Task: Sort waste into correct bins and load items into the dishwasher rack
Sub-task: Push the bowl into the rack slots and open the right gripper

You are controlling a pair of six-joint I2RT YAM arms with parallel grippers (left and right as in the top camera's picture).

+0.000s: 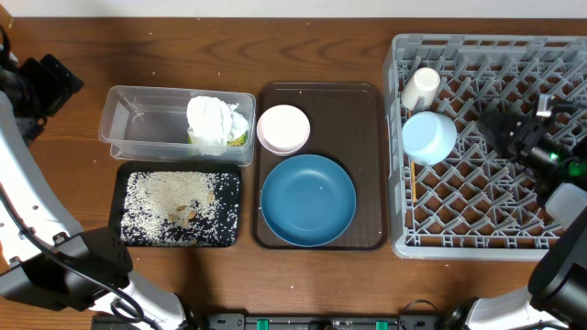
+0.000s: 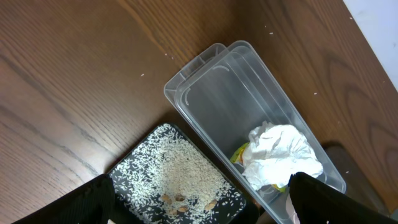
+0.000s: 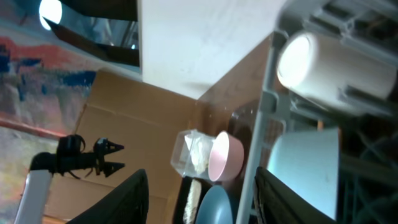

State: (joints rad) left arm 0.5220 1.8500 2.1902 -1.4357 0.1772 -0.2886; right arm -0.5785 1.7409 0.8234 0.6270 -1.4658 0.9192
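The clear tub [image 1: 138, 124] holds crumpled white napkins [image 1: 216, 119] and a yellow-green wrapper [image 1: 238, 139]. The black tray [image 1: 128, 229] in front of it is covered with rice grains [image 1: 174, 206] and a few brownish bits. The grey rack [image 1: 486, 243] at right holds the cream cup [image 1: 421, 89], the light-blue dish [image 1: 429, 137] and chopsticks [image 1: 413, 183]. The pinkish-white bowl [image 1: 283, 128] and the dark-blue plate [image 1: 307, 200] sit on the brown serving tray. My left gripper [image 1: 57, 81] is open and empty, left of the tub. My right gripper [image 1: 500, 128] is open and empty above the rack.
The brown serving tray [image 1: 371, 165] lies between the bins and the rack. The left wrist view shows the tub [image 2: 211, 93], the napkins [image 2: 280, 152] and the rice tray [image 2: 177, 180]. The right wrist view shows the cup [image 3: 323, 62], the dish [image 3: 305, 168] and the bowl [image 3: 225, 155].
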